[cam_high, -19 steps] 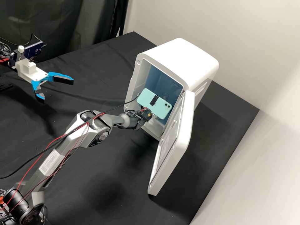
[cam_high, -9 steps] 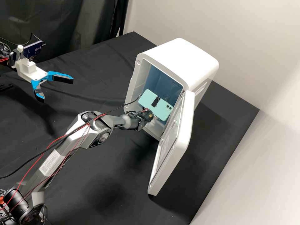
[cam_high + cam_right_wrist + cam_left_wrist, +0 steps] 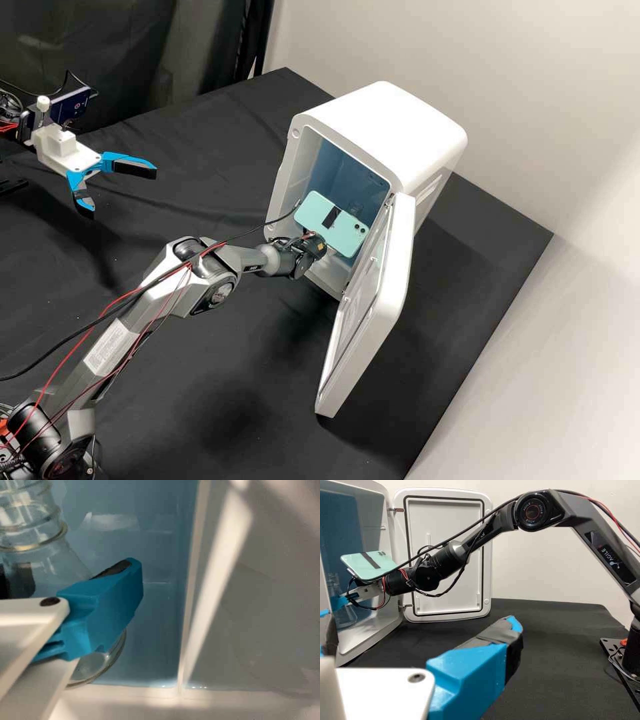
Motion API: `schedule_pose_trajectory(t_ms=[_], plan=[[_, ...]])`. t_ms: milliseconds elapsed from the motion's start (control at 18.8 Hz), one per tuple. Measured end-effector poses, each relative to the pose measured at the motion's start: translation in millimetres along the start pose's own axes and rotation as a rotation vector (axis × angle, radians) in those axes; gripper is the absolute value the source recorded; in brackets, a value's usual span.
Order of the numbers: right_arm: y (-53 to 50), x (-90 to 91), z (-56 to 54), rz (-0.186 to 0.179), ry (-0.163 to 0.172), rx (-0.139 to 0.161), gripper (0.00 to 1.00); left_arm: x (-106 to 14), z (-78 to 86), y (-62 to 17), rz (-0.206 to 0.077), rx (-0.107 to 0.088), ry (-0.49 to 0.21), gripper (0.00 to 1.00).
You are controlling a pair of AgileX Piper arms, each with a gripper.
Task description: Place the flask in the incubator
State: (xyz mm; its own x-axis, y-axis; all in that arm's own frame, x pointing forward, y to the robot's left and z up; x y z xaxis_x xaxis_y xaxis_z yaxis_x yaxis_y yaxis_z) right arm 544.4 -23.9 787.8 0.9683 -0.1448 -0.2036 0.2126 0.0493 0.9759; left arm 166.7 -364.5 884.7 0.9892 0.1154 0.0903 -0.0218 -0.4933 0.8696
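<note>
Lower left, nearest you, the right arm (image 3: pixel 200 280) stretches over the bench (image 3: pixel 233 387) to the incubator (image 3: pixel 400 127). The incubator's door (image 3: pixel 373 293) stands swung wide beside the opening.

Inside the incubator, the right claw (image 3: pixel 100 611) lies against the cone of the Erlenmeyer flask (image 3: pixel 35 535). The flask sits upright and low in the blue chamber, close to the back wall. You cannot tell from here whether the claw is clenched on the glass or has let go. You also cannot tell whether the flask's base rests on the chamber floor or hangs just above it.

Treat the flask as clear, thin glass. It looks empty, so it is probably light, and it is stiff, slick and quick to chip against the incubator's walls. The sloped cone will tend to squeeze out of a pinch. The neck, just under the ridged rim, looks like the surer place to hold, and a gentle grip should be enough.

Farther off, well apart from the incubator, the left claw (image 3: pixel 120 193) hangs over the bench, spread open and carrying nothing.
</note>
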Motion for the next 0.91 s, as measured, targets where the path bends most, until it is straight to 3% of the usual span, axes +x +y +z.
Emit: schedule_pose_trajectory(t_ms=[53, 427, 907], plan=[[-0.5, 0.0, -0.3, -0.005, 0.004, -0.01, 1.0, 0.0, 0.0, 0.0, 0.0, 0.0, 0.0, 1.0], [-2.0, 0.0, 1.3, -0.022, -0.014, -0.001, 1.0, 0.0, 0.0, 0.0, 0.0, 0.0, 0.0, 1.0], [-2.0, 0.0, 1.3, -0.022, -0.014, -0.001, 1.0, -0.1, 0.1, 0.2, 0.001, 0.001, 0.0, 1.0]])
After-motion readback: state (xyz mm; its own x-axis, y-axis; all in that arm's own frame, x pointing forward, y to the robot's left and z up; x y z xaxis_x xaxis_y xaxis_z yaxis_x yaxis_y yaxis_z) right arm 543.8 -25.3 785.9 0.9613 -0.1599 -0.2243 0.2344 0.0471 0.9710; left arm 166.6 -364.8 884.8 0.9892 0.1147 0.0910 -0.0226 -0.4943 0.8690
